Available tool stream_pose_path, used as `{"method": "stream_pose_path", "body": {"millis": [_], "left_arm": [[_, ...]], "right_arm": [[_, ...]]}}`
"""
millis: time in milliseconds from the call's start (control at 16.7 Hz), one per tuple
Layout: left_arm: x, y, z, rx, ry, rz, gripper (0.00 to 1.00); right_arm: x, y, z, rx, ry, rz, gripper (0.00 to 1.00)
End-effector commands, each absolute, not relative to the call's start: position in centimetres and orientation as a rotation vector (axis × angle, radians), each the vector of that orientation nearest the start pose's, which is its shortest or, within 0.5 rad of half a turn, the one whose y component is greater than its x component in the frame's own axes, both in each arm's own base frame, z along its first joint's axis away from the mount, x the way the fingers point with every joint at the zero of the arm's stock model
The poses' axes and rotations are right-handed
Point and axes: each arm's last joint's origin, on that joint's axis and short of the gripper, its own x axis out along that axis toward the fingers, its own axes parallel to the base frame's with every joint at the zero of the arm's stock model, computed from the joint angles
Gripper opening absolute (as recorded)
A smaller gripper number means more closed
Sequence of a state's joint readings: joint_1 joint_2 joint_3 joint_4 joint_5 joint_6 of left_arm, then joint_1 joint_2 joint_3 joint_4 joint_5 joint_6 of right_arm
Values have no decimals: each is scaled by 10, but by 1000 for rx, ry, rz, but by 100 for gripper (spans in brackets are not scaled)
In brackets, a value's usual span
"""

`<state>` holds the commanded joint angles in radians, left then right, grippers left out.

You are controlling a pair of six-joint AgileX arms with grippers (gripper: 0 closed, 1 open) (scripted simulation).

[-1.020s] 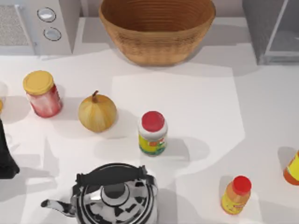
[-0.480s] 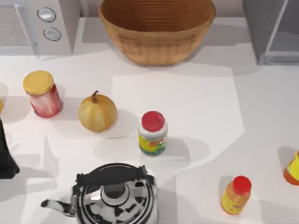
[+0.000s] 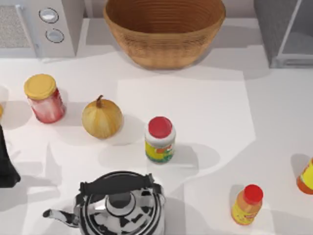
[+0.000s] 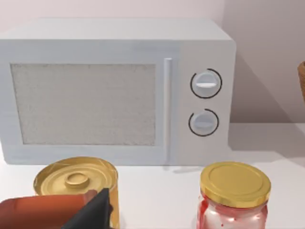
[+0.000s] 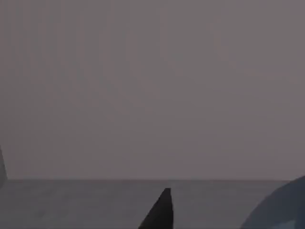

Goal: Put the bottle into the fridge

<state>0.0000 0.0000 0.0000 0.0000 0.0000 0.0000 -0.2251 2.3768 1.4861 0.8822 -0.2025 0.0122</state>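
Inside the fridge (image 3: 286, 29), right gripper (image 5: 159, 212) finger beside a blue bottle (image 5: 281, 207) cap; grip undeterminable, no legible labels.

The left arm (image 3: 6, 164) appears at the left edge of the top view as a matte black, blocky shape. In each wrist view a black, pointed, wedge-shaped fingertip (image 4: 93, 214) (image 5: 159, 212) rises from the bottom edge, plain and unmarked.

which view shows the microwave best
The left wrist view: the microwave faces the camera with its whole front, door window and both knobs visible. The top view catches just its corner at the table's far left. The right wrist view gives nothing recognisable of it.
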Motion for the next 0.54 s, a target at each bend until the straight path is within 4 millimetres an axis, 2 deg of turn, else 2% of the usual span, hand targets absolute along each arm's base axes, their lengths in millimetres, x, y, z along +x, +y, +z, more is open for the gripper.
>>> {"method": "stream_pose_path", "body": {"millis": [180,540], "left_arm": [[106,-1,160,0,0,0,100],[106,-1,160,0,0,0,100]], "right_arm": [[504,-103,128,3,11,5,98],[504,-103,128,3,11,5,100]]}}
